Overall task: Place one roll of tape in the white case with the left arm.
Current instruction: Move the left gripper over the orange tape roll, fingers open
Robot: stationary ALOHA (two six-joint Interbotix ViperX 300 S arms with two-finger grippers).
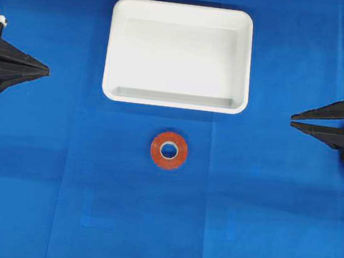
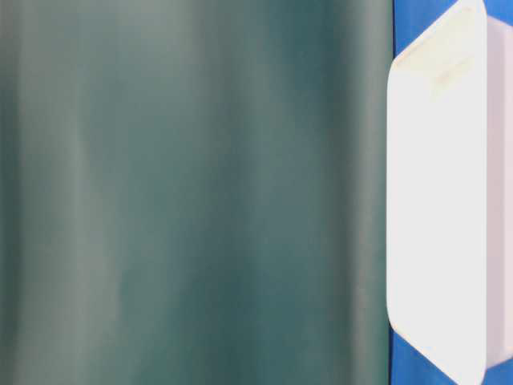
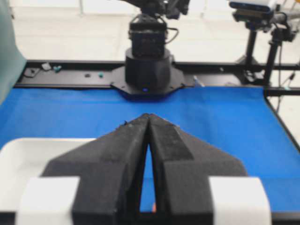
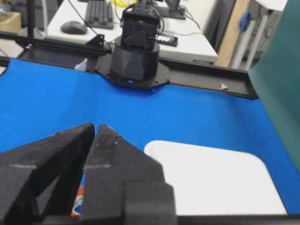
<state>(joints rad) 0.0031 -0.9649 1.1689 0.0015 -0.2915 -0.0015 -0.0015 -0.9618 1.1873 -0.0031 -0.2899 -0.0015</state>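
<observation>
Roll of tape (image 1: 169, 150) flat at bench (image 1: 260, 223) centre, just beside white case (image 1: 175, 100). Left end effector (image 1: 44, 68) fingers together, empty. Right end effector (image 1: 294, 121) fingertips nearly touching, empty.

1. the white case (image 1: 114, 50) is the only bulky thing on the blue cloth (image 1: 260, 223); its raised rim stands in the way of a low sweep.
2. nearer the camera than the case lies the roll of tape (image 1: 169, 149), apart from it, with bare cloth all round.
</observation>
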